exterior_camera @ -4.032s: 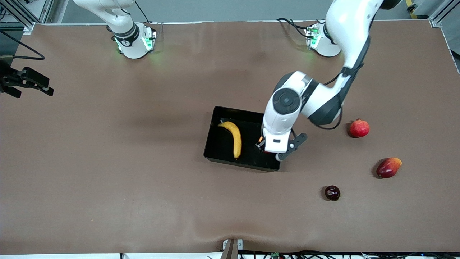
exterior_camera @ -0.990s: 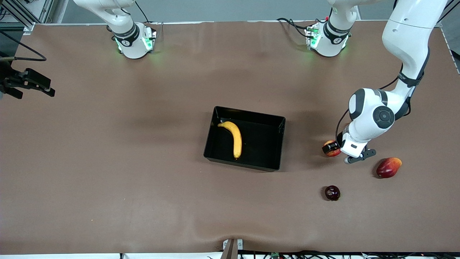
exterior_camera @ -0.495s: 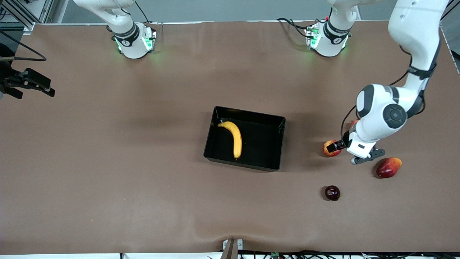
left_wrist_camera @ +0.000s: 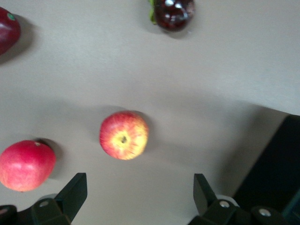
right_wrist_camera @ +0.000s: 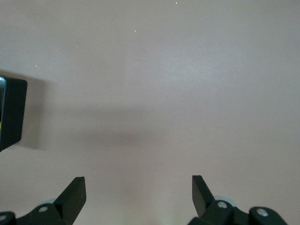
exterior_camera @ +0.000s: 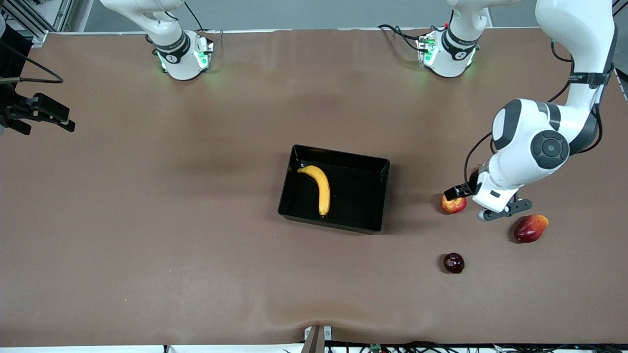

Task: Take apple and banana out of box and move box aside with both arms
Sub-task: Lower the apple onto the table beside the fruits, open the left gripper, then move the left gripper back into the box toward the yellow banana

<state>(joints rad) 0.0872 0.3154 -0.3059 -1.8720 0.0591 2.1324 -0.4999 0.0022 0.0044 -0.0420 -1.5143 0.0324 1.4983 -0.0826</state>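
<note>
The black tray (exterior_camera: pixel 331 223) sits mid-table with the yellow banana (exterior_camera: pixel 320 188) lying in it. The red-and-yellow apple (exterior_camera: pixel 453 204) lies on the bare table, outside the tray, toward the left arm's end. My left gripper (exterior_camera: pixel 463 192) hangs open and empty just above it. In the left wrist view the apple (left_wrist_camera: pixel 123 135) lies free on the table, clear of the open gripper (left_wrist_camera: pixel 139 193). My right gripper (right_wrist_camera: pixel 139 193) is open and empty over bare table and waits at the right arm's end (exterior_camera: pixel 41 117).
A plain red pomegranate (left_wrist_camera: pixel 26 164) lies close beside the apple, hidden by the left arm in the front view. A red-orange mango (exterior_camera: pixel 530 228) and a dark purple fruit (exterior_camera: pixel 454 263) lie nearer the front camera. A tray corner (right_wrist_camera: pixel 11 115) shows in the right wrist view.
My left gripper carried the apple out of the tray toward the left arm's end, set it on the table, opened and lifted off. The right arm has not moved.
</note>
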